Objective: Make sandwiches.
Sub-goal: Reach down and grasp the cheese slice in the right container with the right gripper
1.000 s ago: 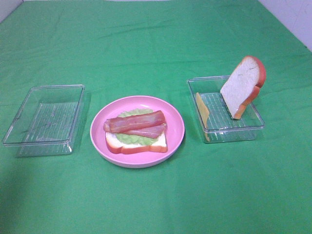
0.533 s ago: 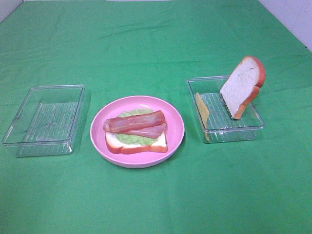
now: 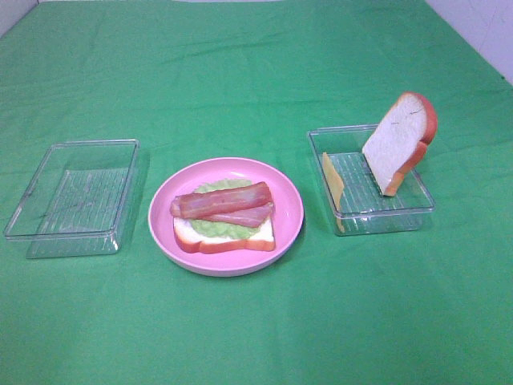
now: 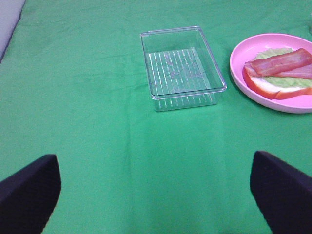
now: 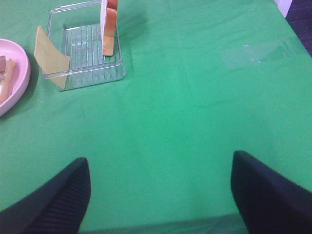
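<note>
Spread wide, empty: left gripper (image 4: pixel 155 195) & right gripper (image 5: pixel 161 195). Risk of toppling leaning bread (image 3: pixel 398 142), right-ctr, while pulling cheese (image 3: pixel 332 181) from tray (image 3: pixel 417 210) w/ clumsy approach.

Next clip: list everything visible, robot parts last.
Green cloth: one, green, under everything.
Pink plate: one, pink, centre.
Bottom bread slice: one, white with orange crust, flat on plate.
Lettuce: one, pale green, on that slice.
Bacon strips: two, reddish, on the lettuce.
Empty container: one, clear, left of plate.
Right container: one, clear, right of plate.
Cheese slice: one, yellow, leaning on right container's wall.
Standing bread slice: one, white with orange crust, tilted in right container.
Left end effector: one, black, open, empty.
Right end effector: one, black, open, empty.
</note>
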Robot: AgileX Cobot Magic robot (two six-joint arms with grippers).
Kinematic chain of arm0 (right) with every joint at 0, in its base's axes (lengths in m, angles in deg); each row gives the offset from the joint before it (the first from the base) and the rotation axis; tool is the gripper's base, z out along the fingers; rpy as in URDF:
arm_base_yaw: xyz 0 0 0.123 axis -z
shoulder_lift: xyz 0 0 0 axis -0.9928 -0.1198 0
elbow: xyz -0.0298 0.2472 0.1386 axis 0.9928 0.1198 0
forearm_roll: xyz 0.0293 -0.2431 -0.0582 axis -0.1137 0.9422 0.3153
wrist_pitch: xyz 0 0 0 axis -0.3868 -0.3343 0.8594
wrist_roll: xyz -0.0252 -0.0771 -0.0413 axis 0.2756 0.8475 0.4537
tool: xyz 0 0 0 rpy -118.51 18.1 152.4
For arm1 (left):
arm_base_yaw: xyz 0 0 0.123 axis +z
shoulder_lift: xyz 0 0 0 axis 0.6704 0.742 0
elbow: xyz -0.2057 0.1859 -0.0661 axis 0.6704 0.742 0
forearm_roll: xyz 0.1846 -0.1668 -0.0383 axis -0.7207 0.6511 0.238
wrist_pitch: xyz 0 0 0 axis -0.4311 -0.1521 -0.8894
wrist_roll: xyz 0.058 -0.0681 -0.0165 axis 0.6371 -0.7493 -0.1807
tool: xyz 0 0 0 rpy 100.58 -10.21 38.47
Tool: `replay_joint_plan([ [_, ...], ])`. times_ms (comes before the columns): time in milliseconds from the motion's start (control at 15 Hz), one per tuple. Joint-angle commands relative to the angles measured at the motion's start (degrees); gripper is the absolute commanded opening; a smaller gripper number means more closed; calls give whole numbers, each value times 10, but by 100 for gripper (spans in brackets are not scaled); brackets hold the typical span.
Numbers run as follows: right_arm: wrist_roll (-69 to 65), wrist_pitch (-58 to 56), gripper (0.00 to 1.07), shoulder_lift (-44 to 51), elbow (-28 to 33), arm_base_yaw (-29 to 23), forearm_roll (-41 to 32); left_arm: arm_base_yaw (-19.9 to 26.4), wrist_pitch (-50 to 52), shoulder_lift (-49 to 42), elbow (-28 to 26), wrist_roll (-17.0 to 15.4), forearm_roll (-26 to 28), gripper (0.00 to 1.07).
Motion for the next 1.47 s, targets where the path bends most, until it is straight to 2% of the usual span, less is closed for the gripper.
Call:
replay_joint_plan([
  [67, 5, 2, 77, 15, 1, 2, -2, -2, 11, -7, 1, -9, -1, 99],
  [333, 5, 2, 77, 15, 1, 2, -2, -2, 11, -7, 1, -9, -1, 99],
  [533, 5, 2, 77, 14, 1, 2, -2, 33, 12, -11, 1, -9, -1, 98],
  [1267, 4, 6, 77, 14, -3, 2, 3, 34, 12, -11, 1, -9, 0, 98],
  [1400, 4, -28, 77, -45, -20, 2, -3, 34, 12, -11, 1, -9, 1, 98],
  [1467, 4, -65, 77, -187, -61, 2, -35, 34, 12, -11, 1, -9, 1, 98],
])
